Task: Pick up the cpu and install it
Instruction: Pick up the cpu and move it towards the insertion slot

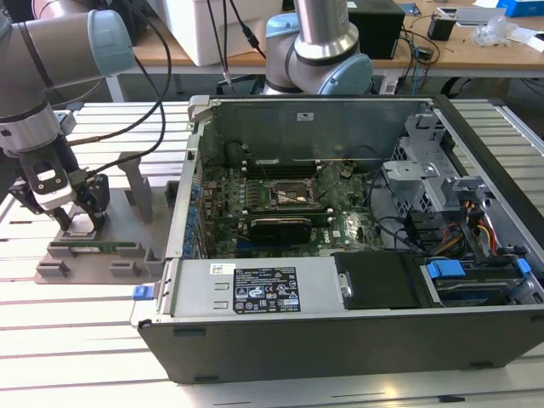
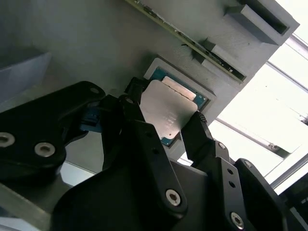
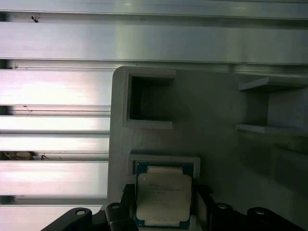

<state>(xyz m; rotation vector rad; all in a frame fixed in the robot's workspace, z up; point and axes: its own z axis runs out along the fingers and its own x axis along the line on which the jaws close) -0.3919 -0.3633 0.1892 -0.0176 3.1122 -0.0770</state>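
Black fingers (image 2: 144, 130) of the gripper (image 2: 166, 120) pinched the cpu (image 2: 168, 110) over its tray pocket (image 3: 163, 160); a skewed grip might let it slip.

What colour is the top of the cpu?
Shiny silver-grey, with a blue-green rim. The cpu shows best in the first wrist view.

Slatted alu table (image 1: 76, 340), grey fixture tray (image 1: 93, 255) w/ posts, open PC case (image 1: 357, 255)
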